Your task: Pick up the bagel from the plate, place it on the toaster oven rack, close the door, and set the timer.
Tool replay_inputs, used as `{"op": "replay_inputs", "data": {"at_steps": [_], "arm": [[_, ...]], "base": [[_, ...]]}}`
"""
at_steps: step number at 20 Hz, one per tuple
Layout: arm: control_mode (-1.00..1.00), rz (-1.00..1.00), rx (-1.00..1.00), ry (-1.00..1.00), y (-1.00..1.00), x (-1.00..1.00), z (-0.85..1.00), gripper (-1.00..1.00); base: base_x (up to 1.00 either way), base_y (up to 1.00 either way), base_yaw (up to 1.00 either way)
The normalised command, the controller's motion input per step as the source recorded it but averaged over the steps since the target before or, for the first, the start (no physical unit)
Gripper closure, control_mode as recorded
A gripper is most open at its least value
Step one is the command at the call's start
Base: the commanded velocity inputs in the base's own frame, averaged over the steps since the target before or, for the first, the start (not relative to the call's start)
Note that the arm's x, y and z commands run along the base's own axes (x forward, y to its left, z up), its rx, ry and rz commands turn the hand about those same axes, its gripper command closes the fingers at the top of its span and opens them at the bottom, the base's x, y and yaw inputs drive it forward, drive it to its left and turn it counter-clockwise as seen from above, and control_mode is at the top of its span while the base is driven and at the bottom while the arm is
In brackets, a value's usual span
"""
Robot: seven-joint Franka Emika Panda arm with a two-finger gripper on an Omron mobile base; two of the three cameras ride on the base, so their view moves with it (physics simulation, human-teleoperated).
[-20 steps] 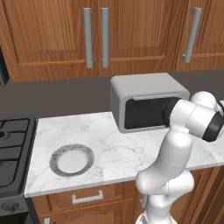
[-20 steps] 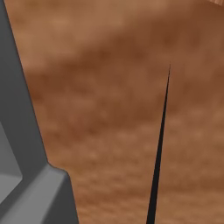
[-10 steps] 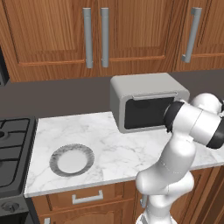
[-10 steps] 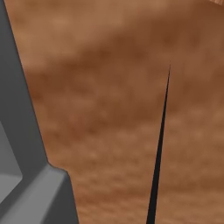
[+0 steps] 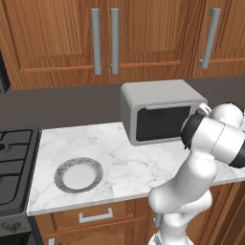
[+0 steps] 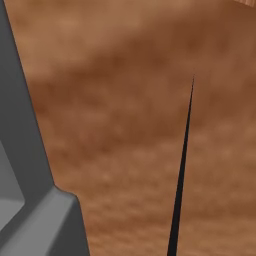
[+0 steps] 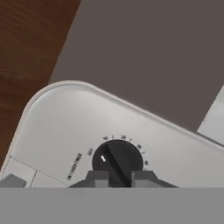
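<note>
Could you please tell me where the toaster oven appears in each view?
Left base view: the toaster oven stands on the counter, right of centre.
Right base view: a grey slab at lower left, possibly its casing.
Hand view: its light-grey panel spans the middle.
Shared landmark: the brown wooden cabinets.

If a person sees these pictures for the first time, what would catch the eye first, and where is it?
In the hand view, the claw sits right at a dark knob on the toaster oven, one fingertip on each side of the knob's ridge. In the left base view the white arm reaches to the oven's right end, its door is closed, and the plate lies bare on the marble counter.
</note>
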Motion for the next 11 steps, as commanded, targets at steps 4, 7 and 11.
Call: {"op": "replay_inputs", "data": {"at_steps": [4, 7, 11], "arm": [[-1.00, 0.00, 0.41, 0.00, 0.00, 0.00, 0.16, 1.00], [-1.00, 0.00, 0.42, 0.00, 0.00, 0.00, 0.14, 1.00], [-1.00, 0.00, 0.40, 0.00, 0.00, 0.03, 0.12, 1.00]], "base": [[0.00, 0.00, 0.00], [0.00, 0.00, 0.00], [0.00, 0.00, 0.00]]}}
